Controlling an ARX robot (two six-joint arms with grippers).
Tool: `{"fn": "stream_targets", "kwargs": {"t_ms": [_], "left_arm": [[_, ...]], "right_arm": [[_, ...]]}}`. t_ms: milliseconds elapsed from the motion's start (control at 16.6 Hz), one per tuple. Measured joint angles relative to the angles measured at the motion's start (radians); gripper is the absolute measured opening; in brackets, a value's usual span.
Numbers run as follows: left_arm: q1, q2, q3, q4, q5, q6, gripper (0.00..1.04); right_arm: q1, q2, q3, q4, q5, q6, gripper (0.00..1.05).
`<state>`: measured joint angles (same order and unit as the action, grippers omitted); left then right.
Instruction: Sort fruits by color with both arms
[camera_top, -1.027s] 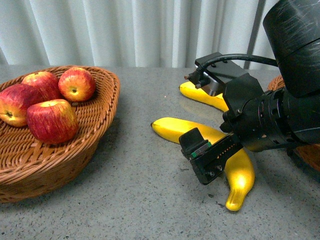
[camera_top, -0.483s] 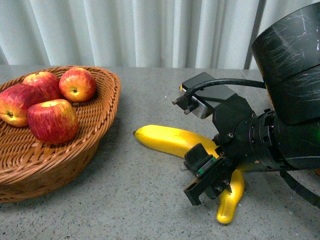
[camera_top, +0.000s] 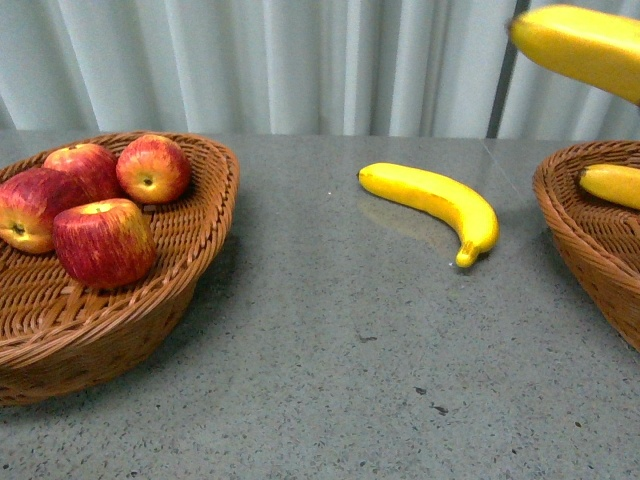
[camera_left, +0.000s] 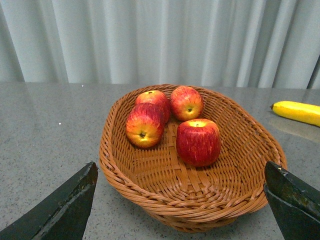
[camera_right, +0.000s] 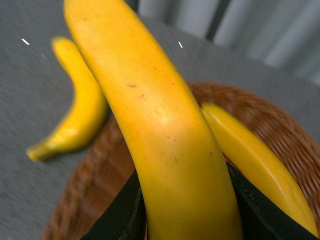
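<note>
Several red apples (camera_top: 105, 240) lie in the left wicker basket (camera_top: 190, 300). My left gripper (camera_left: 180, 205) is open and hangs short of that basket (camera_left: 190, 205), with nothing between its black fingers (camera_left: 65, 210). My right gripper (camera_right: 187, 210) is shut on a yellow banana (camera_right: 160, 135), which hangs in the air over the right basket (camera_right: 100, 165). In the front view only that held banana (camera_top: 585, 45) shows at the top right; the arm itself is out of view. A second banana (camera_top: 612, 185) lies in the right basket (camera_top: 580, 240). A third banana (camera_top: 435, 198) lies on the table.
The grey speckled table (camera_top: 330, 380) runs between the two baskets. A pale curtain (camera_top: 300, 60) hangs behind the table. The loose banana (camera_left: 297, 111) lies to the right of the apple basket.
My right arm lifted the banana off the table, up and to the right, and left the front view. The banana behind it now shows in full.
</note>
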<state>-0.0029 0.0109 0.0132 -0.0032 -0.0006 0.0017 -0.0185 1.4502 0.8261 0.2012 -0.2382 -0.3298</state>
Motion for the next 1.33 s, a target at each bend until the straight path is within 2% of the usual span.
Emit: {"fn": "stream_targets", "kwargs": {"t_ms": [121, 242, 302, 363, 544, 785, 1088, 1329], "left_arm": [[0.0, 0.0, 0.0, 0.0, 0.0, 0.0, 0.98], [0.0, 0.0, 0.0, 0.0, 0.0, 0.0, 0.98], [0.0, 0.0, 0.0, 0.0, 0.0, 0.0, 0.98], [0.0, 0.0, 0.0, 0.0, 0.0, 0.0, 0.98], [0.0, 0.0, 0.0, 0.0, 0.0, 0.0, 0.98], [0.0, 0.0, 0.0, 0.0, 0.0, 0.0, 0.98], [0.0, 0.0, 0.0, 0.0, 0.0, 0.0, 0.98], [0.0, 0.0, 0.0, 0.0, 0.0, 0.0, 0.98]], "right_arm": [[-0.154, 0.002, -0.06, -0.066, -0.021, -0.08, 0.36], [-0.235, 0.002, -0.1, -0.081, -0.055, -0.146, 0.36], [-0.246, 0.002, -0.112, -0.079, -0.058, -0.163, 0.38], [-0.244, 0.001, -0.114, -0.075, -0.059, -0.166, 0.52], [-0.241, -0.001, -0.111, -0.071, -0.06, -0.165, 0.63], [-0.171, 0.011, -0.018, -0.08, -0.045, -0.146, 0.99], [0.043, 0.244, 0.291, -0.084, -0.047, -0.048, 0.98], [0.164, 0.462, 0.516, -0.112, -0.055, -0.003, 0.98]]}}
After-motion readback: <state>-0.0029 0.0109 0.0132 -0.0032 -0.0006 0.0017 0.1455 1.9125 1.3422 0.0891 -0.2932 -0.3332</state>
